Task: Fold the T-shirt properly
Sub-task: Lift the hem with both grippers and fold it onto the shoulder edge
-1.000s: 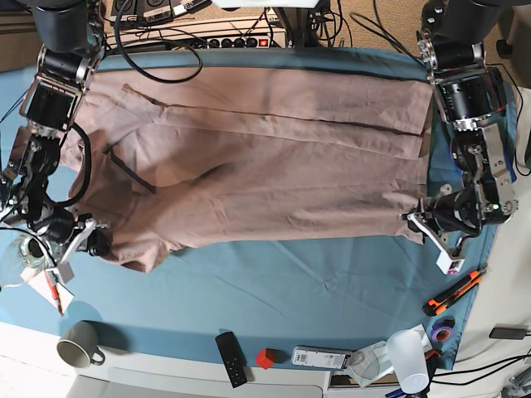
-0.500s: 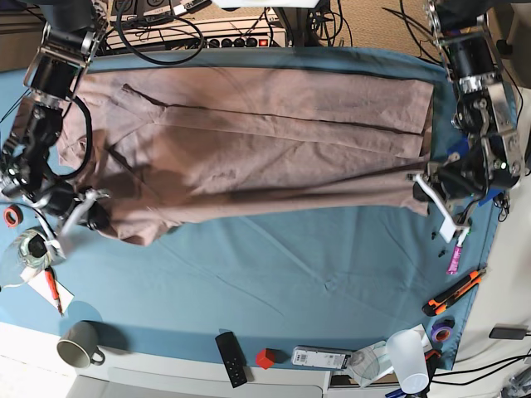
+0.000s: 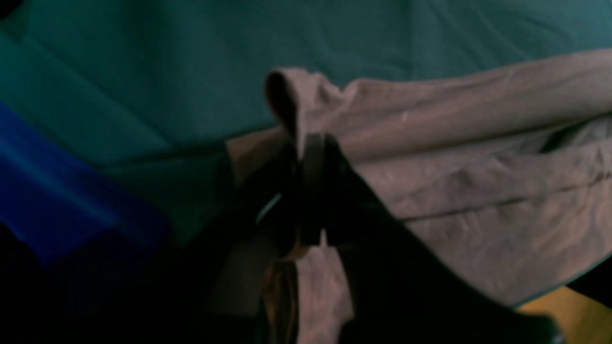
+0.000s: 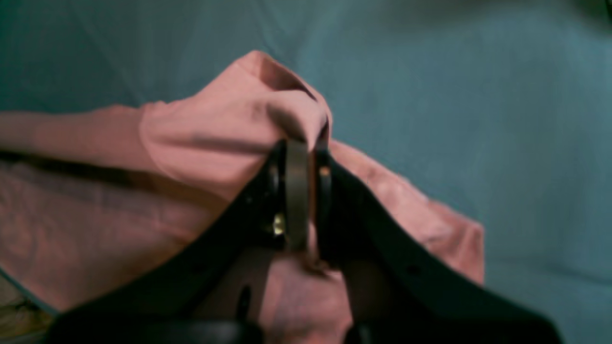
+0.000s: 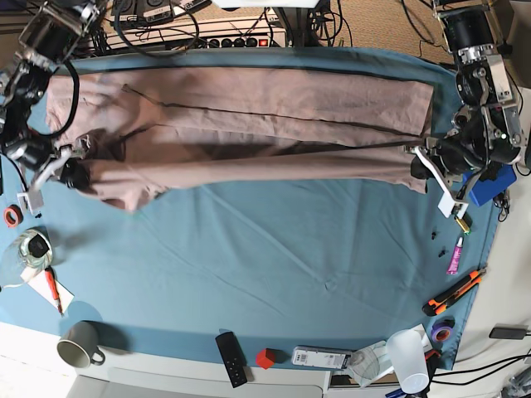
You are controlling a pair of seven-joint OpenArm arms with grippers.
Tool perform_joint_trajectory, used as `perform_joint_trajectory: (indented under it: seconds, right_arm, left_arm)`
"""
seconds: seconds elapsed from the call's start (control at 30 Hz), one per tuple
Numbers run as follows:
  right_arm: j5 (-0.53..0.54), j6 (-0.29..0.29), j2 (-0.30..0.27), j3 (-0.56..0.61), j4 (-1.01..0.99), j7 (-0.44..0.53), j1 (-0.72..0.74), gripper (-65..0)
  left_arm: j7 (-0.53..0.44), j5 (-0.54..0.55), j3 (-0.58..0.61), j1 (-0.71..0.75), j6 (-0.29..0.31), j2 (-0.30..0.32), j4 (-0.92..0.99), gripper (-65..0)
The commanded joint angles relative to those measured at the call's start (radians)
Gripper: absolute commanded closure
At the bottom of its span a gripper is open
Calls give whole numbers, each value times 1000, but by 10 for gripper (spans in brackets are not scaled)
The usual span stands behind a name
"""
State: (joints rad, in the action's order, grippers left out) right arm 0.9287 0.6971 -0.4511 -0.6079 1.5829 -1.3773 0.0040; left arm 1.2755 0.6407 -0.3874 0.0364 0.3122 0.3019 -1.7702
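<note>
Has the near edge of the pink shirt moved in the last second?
Yes. The T-shirt edge, pinched by both grippers, went toward the table's far side, away from the mug.

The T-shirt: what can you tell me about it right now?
The T-shirt is plain pinkish-tan cotton-looking cloth, wrinkled, stretched sideways across the far half of the blue table cloth. Its near long edge is folded over. The left claw and the right claw are each shut on one end of that fold.

Black arms (image 5: 477,50) with silver joints, black cables, white-tipped claws.
</note>
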Motion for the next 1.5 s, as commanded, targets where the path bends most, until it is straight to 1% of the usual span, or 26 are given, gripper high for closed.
perform_joint_trajectory:
  seconds: [0.0, 0.13, 0.4, 0.83, 0.9, 1.1, 1.2, 1.33, 1.47]
  right_arm:
    - [17, 1, -28, -18, 42, 26, -5, 0]
    - [17, 1, -27, -42, 109, 27, -82, 0]
    - [17, 1, -23, -55, 142, 23, -196, 0]
    - [13, 1, -22, -55, 166, 11, -268, 0]
    - [14, 1, -21, -55, 166, 10, -281, 0]
    - [24, 1, 24, -55, 166, 0, -318, 0]
    - [50, 1, 43, -55, 166, -6, -335, 0]
    - [56, 1, 44, -55, 189, -11, -359, 0]
    - [29, 1, 44, -55, 254, -16, -396, 0]
  left_arm:
    - [-17, 3, -4, -5, 3, 13, -26, 0]
    - [-18, 3, -4, 3, 3, 14, -32, 0]
    - [-8, 3, -4, 40, 3, 14, -33, 0]
    - [-21, 2, -4, 145, 5, 13, -143, 0]
    - [-19, 2, -4, 150, 26, 13, -143, 0]
    - [-20, 0, -4, 152, 26, 13, -143, 0]
    - [-19, -1, -4, 152, 26, 13, -143, 0]
    - [-19, -1, -4, 152, 26, 13, -143, 0]
    - [-18, -1, -4, 153, 26, 13, -143, 0]
